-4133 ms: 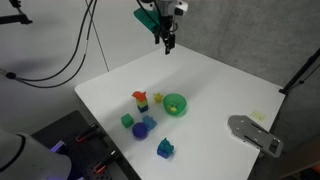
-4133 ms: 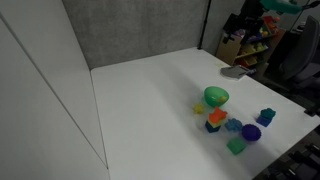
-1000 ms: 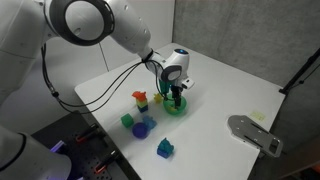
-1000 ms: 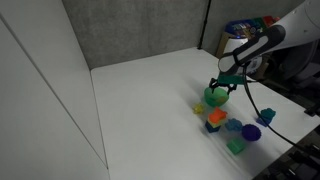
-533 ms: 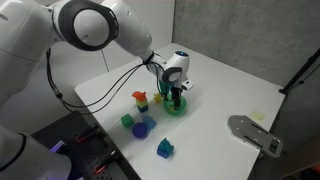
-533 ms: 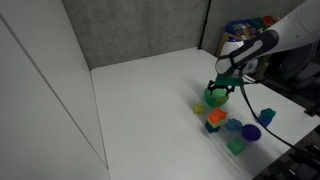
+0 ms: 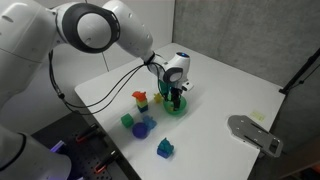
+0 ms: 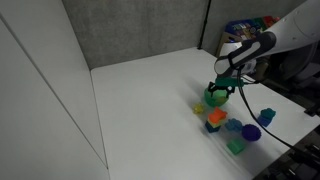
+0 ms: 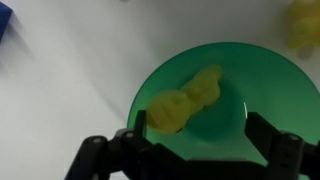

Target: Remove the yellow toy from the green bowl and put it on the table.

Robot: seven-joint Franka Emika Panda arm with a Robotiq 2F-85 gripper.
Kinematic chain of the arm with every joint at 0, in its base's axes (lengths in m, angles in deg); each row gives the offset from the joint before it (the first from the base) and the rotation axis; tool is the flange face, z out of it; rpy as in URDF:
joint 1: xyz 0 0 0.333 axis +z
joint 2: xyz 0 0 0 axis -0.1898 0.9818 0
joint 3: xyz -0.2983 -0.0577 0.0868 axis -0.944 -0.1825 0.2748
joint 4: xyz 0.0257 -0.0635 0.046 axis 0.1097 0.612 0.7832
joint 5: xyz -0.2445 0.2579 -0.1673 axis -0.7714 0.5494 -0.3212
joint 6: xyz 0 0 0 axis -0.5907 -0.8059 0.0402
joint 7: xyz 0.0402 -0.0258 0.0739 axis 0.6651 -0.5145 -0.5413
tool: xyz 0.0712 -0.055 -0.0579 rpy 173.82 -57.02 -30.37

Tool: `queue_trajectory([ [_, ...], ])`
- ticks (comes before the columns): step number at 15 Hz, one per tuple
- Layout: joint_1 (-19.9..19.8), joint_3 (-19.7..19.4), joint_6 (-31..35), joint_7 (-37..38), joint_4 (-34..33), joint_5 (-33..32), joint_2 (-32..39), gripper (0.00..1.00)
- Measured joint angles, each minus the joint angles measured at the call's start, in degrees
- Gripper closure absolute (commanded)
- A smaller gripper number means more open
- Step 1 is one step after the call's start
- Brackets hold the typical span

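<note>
The green bowl (image 9: 255, 90) fills the wrist view, with the pale yellow toy (image 9: 185, 98) lying inside it, left of centre. My gripper (image 9: 200, 142) is open, lowered over the bowl. Its left finger sits close beside the toy's lower end and its right finger is near the bowl's right wall. In both exterior views the gripper (image 7: 177, 98) (image 8: 221, 89) reaches down into the bowl (image 7: 176, 108) (image 8: 215, 98) on the white table (image 7: 220, 85). The toy is only partly visible in those views.
A brighter yellow block (image 7: 158, 98) (image 9: 303, 25) lies just beside the bowl. A red-topped orange block (image 7: 140, 99), green (image 7: 127, 121), purple-blue (image 7: 146, 125) and blue (image 7: 165, 148) blocks lie towards the table's front. A grey object (image 7: 255, 133) sits at the table's edge.
The arm has come down from high above the far side of the table to the bowl. Over the last second it has hardly moved.
</note>
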Motion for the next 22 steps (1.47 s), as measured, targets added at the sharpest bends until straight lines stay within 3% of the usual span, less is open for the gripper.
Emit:
queue_trajectory([
  [11,-0.02,-1.47,-2.60,0.28,-0.77,-2.22,2.09,0.00],
  [18,-0.34,-1.61,1.97,0.28,-0.76,-2.22,3.43,0.00],
  [19,-0.35,-1.66,2.68,0.28,-0.76,-2.22,3.69,0.25],
  [20,-0.35,-1.72,3.19,0.28,-0.76,-2.22,3.94,0.25],
  [22,-0.34,-1.88,3.64,0.28,-0.76,-2.22,4.23,0.40],
])
